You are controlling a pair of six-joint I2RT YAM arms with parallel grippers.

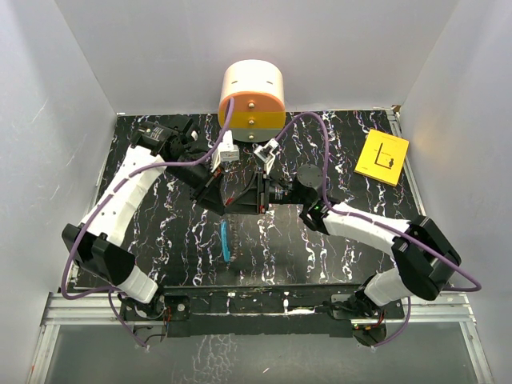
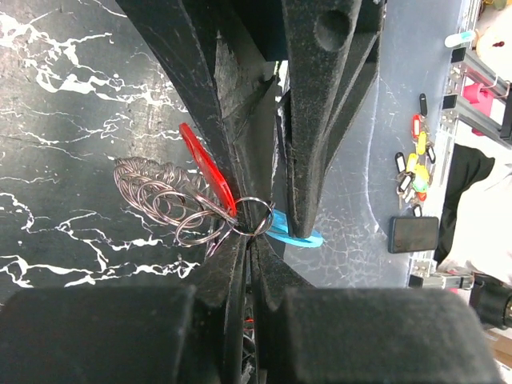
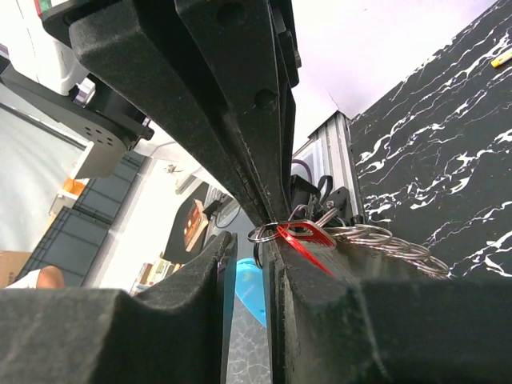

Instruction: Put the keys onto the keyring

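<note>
My left gripper (image 2: 250, 242) is shut on a small metal split ring, the keyring (image 2: 254, 218), and holds it above the table. A red key (image 2: 206, 170) and a bunch of linked metal rings (image 2: 156, 198) hang from it to the left. My right gripper (image 3: 250, 240) meets it tip to tip, its jaws a narrow gap apart. One of its fingers (image 3: 276, 264) touches the keyring (image 3: 268, 234) beside the red key (image 3: 310, 237). In the top view the left gripper (image 1: 234, 200) and the right gripper (image 1: 254, 194) meet at mid-table. A flat blue piece (image 1: 226, 240) hangs from the keyring, above the table.
A yellow card (image 1: 382, 157) lies at the back right of the black marbled table (image 1: 352, 256). An orange and white drum (image 1: 252, 96) stands at the back middle. White walls close in the table on three sides.
</note>
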